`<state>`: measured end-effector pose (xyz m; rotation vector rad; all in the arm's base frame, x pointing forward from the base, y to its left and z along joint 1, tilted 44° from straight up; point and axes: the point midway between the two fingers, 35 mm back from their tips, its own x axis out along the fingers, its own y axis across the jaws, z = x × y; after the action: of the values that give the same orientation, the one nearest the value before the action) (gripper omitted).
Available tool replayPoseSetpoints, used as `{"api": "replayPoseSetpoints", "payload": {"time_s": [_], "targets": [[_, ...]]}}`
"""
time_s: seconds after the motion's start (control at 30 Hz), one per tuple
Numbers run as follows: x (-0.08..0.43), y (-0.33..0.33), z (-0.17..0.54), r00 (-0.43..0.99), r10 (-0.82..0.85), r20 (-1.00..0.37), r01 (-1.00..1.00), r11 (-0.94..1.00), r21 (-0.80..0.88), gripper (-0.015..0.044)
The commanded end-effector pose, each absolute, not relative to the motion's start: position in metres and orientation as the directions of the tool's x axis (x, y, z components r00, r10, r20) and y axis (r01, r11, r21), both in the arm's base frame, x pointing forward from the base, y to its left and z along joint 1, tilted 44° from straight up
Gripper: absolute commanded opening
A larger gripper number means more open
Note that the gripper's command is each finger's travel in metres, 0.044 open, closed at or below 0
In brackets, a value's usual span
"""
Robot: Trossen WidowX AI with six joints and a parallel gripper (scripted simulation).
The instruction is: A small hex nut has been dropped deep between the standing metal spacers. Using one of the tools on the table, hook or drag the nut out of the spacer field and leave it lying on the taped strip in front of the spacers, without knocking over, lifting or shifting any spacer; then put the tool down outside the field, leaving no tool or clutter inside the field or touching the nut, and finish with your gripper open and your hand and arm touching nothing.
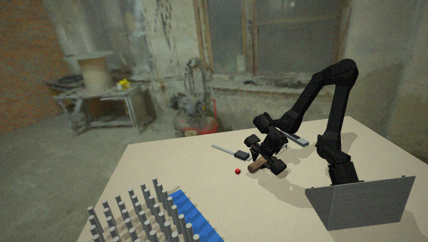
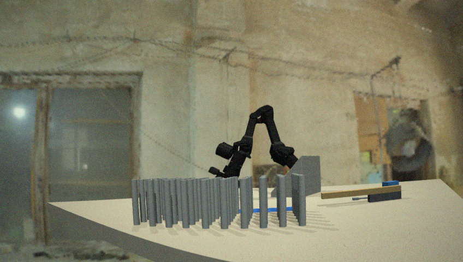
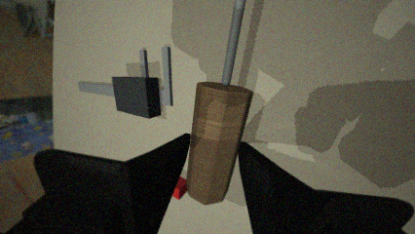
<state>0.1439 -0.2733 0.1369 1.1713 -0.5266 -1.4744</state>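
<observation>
My gripper (image 1: pixel 260 161) (image 3: pixel 214 142) is shut on the brown faceted wooden handle (image 1: pixel 256 165) (image 3: pixel 216 161) of a tool. A straight grey rod (image 3: pixel 234 39) extends from the handle's far end; its tip is out of the wrist view. The handle is held low over the table, right of the red cube in the top view. Rows of grey metal spacers (image 1: pixel 156 187) (image 2: pixel 263 202) stand upright, away from the gripper. The blue taped strip (image 1: pixel 190 209) (image 2: pixel 272 209) lies along one side of them. The hex nut cannot be seen in any view.
A small red cube (image 1: pixel 237 171) (image 3: pixel 180 188) lies near the handle. A dark block with grey bars (image 1: pixel 241 154) (image 3: pixel 132 95) lies behind it. A grey bar (image 1: pixel 302 141) lies beyond the wrist. A grey panel (image 1: pixel 366 203) (image 2: pixel 312 177) stands by the arm's base. A wooden bar (image 2: pixel 360 192) rests on a dark block (image 2: pixel 385 196).
</observation>
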Motion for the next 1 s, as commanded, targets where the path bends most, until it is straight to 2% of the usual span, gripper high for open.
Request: {"api": "replayPoseSetpoints", "payload": {"time_s": [0.0, 0.37, 0.7, 0.97], "targets": [[0.144, -0.273, 0.137, 0.118, -0.92, -0.374, 0.478, -0.277, 0.833, 0.0157], [0.144, -0.273, 0.137, 0.118, -0.92, -0.374, 0.478, -0.277, 0.833, 0.044], [0.154, -0.228, 0.186, 0.124, -0.921, -0.37, 0.471, -0.274, 0.839, 0.044], [0.154, -0.225, 0.189, 0.125, -0.921, -0.369, 0.471, -0.272, 0.839, 0.044]]}}
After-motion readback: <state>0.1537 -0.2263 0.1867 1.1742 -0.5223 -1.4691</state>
